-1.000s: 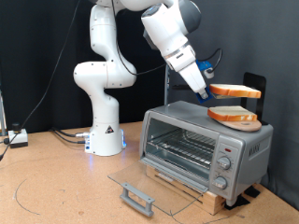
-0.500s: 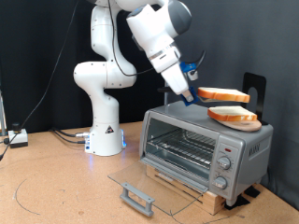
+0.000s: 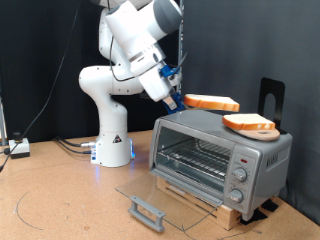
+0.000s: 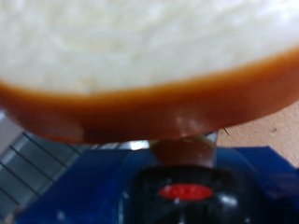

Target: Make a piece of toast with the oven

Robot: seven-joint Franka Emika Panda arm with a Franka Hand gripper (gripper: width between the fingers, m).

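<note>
oven (image 3: 220, 160) on table (image 3: 60, 200), exterior view's right, door (image 3: 155, 200) down in front | second slice (image 3: 249, 124) on oven top | piece of toast (image 3: 212, 102) on utensil in hand (image 3: 176, 101), above oven's left end | robot base (image 3: 112, 150) left of oven

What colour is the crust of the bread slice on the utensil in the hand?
Orange-brown crust on the piece of toast, clearest in the wrist view.

Even indoor light; blurry wrist close-up
</note>
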